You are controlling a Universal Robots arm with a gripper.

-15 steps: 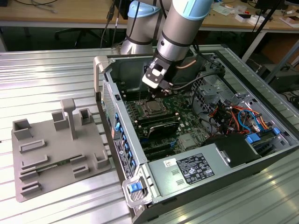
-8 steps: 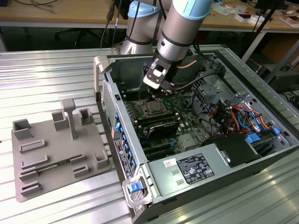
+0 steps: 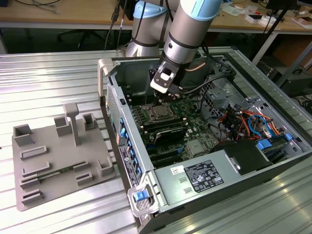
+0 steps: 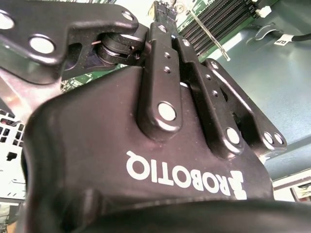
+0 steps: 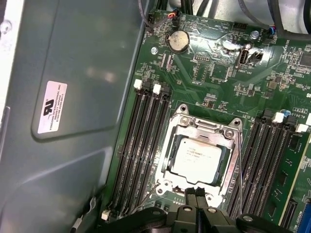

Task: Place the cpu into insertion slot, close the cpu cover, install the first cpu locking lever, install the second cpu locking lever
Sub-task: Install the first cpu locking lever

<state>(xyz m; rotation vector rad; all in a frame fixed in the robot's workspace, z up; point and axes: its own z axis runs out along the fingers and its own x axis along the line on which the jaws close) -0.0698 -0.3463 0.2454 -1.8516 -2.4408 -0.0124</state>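
Closest to the lens in the second wrist view is the end effector (image 4: 163,10), and its black body blocks nearly everything behind it, so the socket area is hidden from that angle. Past the fingertips I can make out a thin metal rod (image 4: 209,36) slanting across a strip of green board, and its free end is in view over the grey case panel. No idea if it's latched.

The first wrist view is way more useful. The cpu (image 5: 197,154) sits flat in the insertion slot (image 5: 164,162), silver face up. The cpu cover (image 5: 204,127) is folded down over it, so the chip shows through the window. The slot itself is mostly buried under that frame. The end effector's fingers (image 5: 192,196) are pressed together with nothing visibly between them. They sit at the edge of the socket, just beside the cpu and not touching its face. Their base is cropped out. Long black memory slots (image 5: 146,141) run on both sides.

From the exterior view, the arm (image 3: 187,29) reaches down into the open computer case (image 3: 127,146), and the fingers are hard to make out in the shadow just above the chip. On the exterior view's left, a grey fixture tray (image 3: 53,156) sits on the ribbed metal worktop (image 3: 53,73), well apart from the case.
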